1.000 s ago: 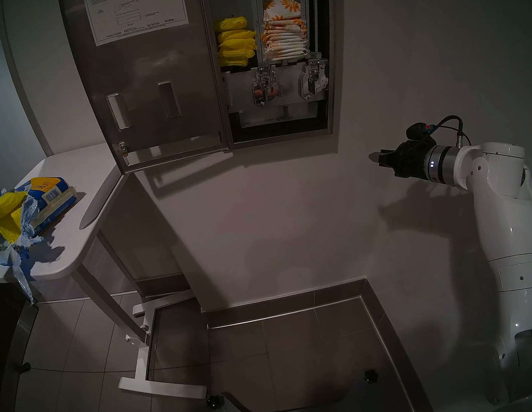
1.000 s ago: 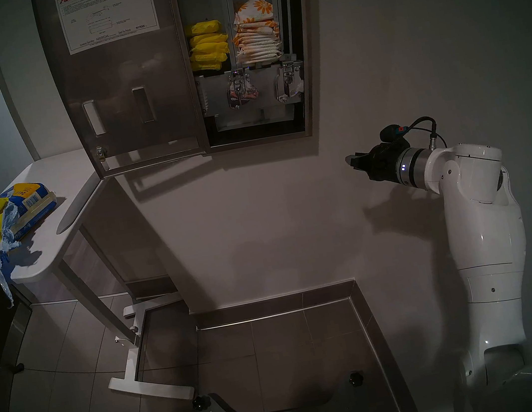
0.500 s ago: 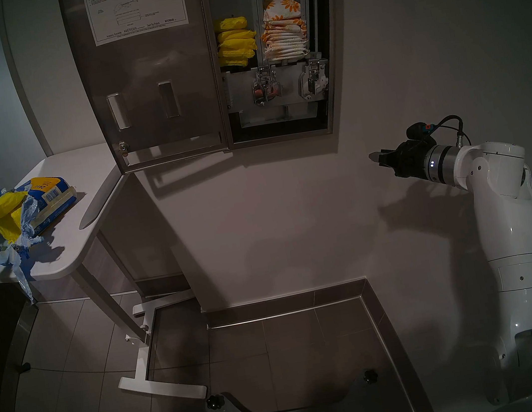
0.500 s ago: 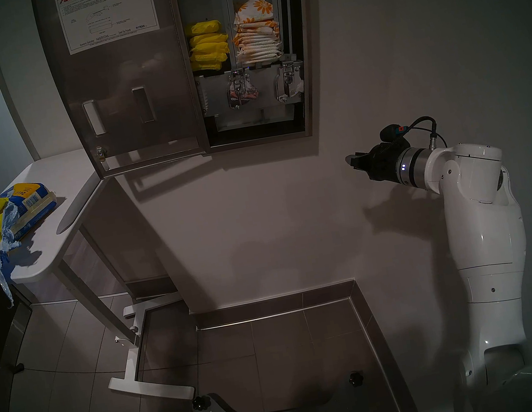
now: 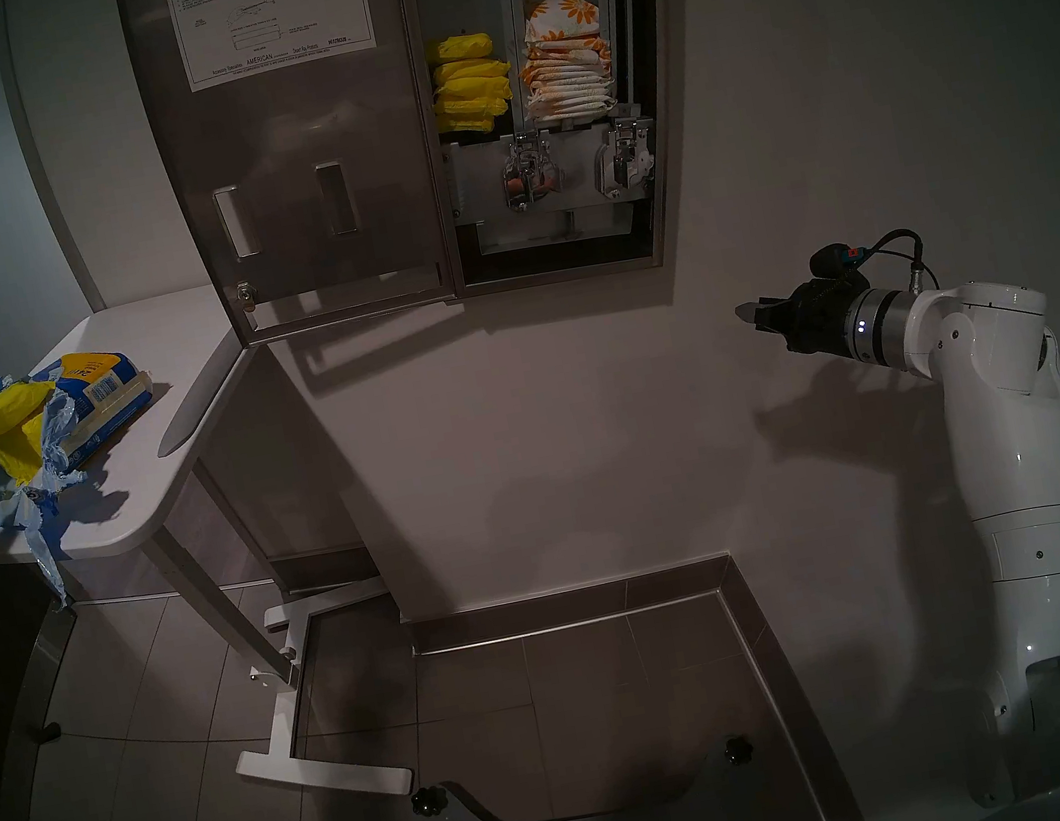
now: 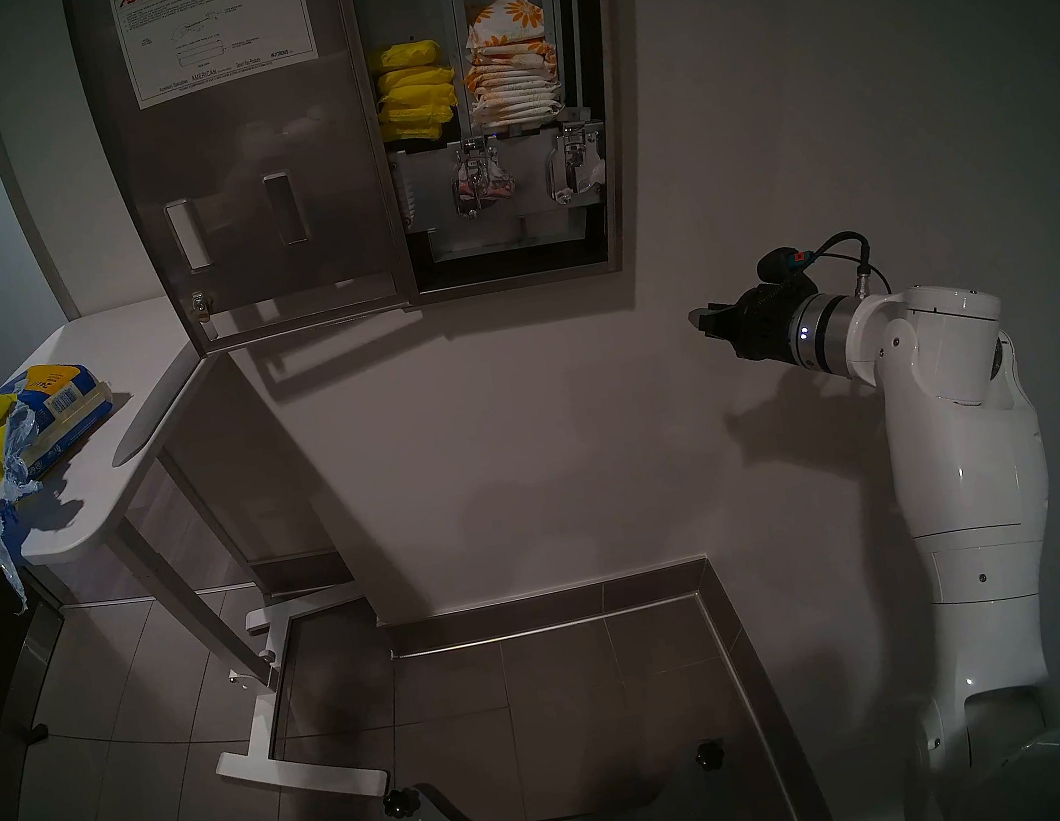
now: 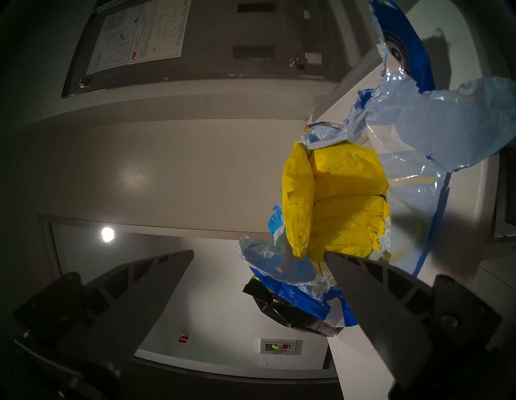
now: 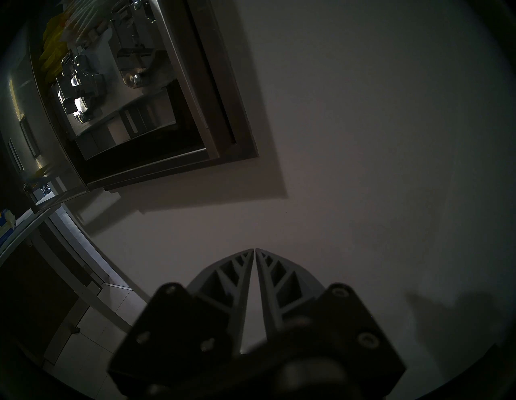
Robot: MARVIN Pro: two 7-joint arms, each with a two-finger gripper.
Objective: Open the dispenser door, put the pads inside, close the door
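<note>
Yellow-wrapped pads (image 7: pixel 343 195): soft, light, likely slippery; you should pinch 1 across its flat faces. Left gripper (image 7: pixel 259 255) spread wide, empty; right gripper (image 8: pixel 255 250) slightly open, empty.

A white table (image 5: pixel 170 362) stands by the wall on a white metal foot. A torn blue-and-yellow plastic pack (image 5: pixel 93 402) lies on it, one ragged strip hanging over the edge. White packets with orange flowers (image 5: pixel 566 61) sit stacked. Two shiny levers (image 5: pixel 526 173) hang just below them. The floor (image 5: pixel 563 708) has grey tiles.
</note>
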